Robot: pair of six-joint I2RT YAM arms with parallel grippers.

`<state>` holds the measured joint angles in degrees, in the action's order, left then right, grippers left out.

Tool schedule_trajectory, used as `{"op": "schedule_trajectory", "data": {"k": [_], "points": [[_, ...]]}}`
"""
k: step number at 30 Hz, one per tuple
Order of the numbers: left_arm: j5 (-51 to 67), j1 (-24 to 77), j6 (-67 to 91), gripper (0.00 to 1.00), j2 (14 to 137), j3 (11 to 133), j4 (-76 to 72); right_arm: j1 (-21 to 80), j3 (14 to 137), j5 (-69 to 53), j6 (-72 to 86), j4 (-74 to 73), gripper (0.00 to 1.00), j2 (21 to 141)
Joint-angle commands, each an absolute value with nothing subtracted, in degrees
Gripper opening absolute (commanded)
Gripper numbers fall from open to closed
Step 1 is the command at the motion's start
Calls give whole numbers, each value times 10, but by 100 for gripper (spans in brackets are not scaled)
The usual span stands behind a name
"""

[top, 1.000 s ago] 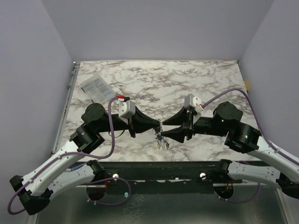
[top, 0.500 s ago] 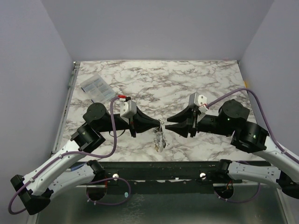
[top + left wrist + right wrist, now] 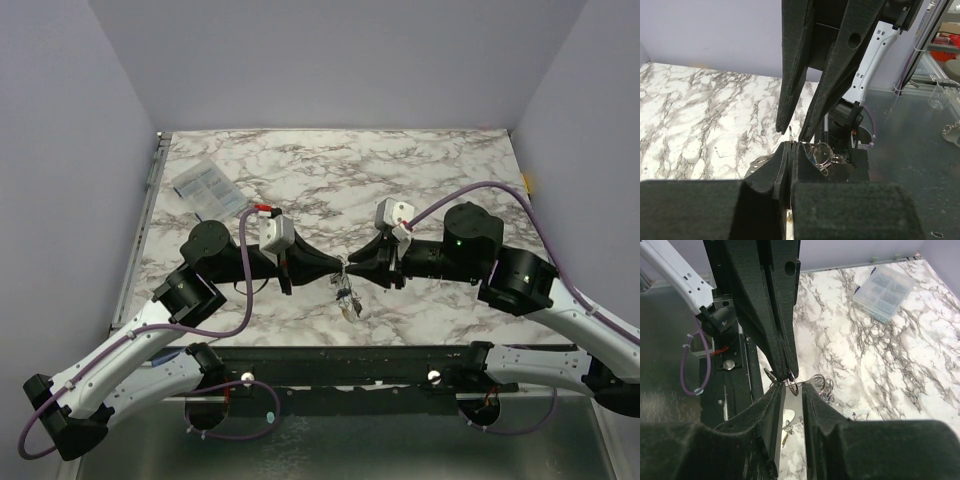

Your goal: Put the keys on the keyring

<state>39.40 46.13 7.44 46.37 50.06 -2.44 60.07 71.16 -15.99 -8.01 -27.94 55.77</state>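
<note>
My left gripper is shut on the keyring and holds it above the table near the front edge. The keys, tiny with coloured heads, hang below it in a small bunch with several spare rings. My right gripper is open, tip to tip with the left one. Its fingertips sit either side of the held ring in the right wrist view. In the left wrist view my left gripper is closed on a thin metal edge, with the right gripper just beyond it.
A clear plastic box lies at the far left of the marble table; it also shows in the right wrist view. The table's dark front rail runs just below the hanging keys.
My right gripper drew back to the right, then came in left again to meet the left gripper's tip. The left gripper has held still with the ring; the keys swing slightly.
</note>
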Motion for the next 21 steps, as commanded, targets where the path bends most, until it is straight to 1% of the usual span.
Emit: {"op": "schedule_trajectory", "data": {"k": [1, 8, 18, 21], "points": [[406, 460, 70, 0, 456, 498, -48, 604, 730, -141, -105, -315, 26, 564], [412, 460, 70, 0, 458, 499, -48, 605, 746, -140, -122, -330, 21, 574], [421, 460, 75, 0, 464, 501, -48, 605, 766, -149, -142, -352, 19, 593], [422, 460, 76, 0, 464, 500, -48, 605, 768, -145, -150, -359, 16, 599]]}}
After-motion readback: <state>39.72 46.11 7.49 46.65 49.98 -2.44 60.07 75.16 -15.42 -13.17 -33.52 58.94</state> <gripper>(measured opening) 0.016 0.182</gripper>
